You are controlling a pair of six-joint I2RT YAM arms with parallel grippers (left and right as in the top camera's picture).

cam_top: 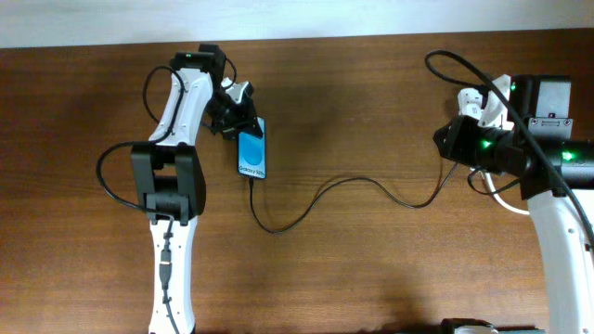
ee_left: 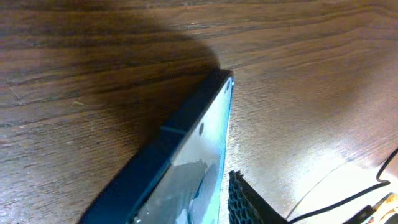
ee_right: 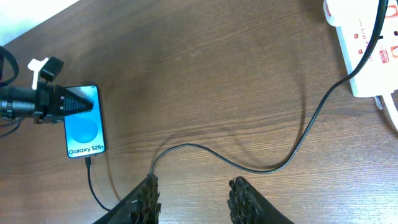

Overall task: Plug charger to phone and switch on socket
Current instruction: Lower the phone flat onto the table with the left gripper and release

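The right pincer [ee_right: 194,185] is seen nearest the right wrist camera, at 6 o'clock in its view. Its fingers are spread apart and nothing is held between them.

Beyond it, the charger [ee_right: 267,169] is laid in a loose curve across the table [ee_right: 205,74]. One run is led toward 9 o'clock, where its plug appears to be seated in the lower end of the phone [ee_right: 84,129]. The phone lies tilted with its screen lit. Its upper end is under the left pincer [ee_right: 82,102], which is opening.

Farthest away, at 2 o'clock, the socket [ee_right: 364,62] is found, with the other run of the charger led up to it. The switch position cannot be read.

The plugging step is judged complete, so switching on is the step in hand. The right pincer must be carried to 2 o'clock, and a red-marked switch must be pressed with one fingertip without snagging the charger.
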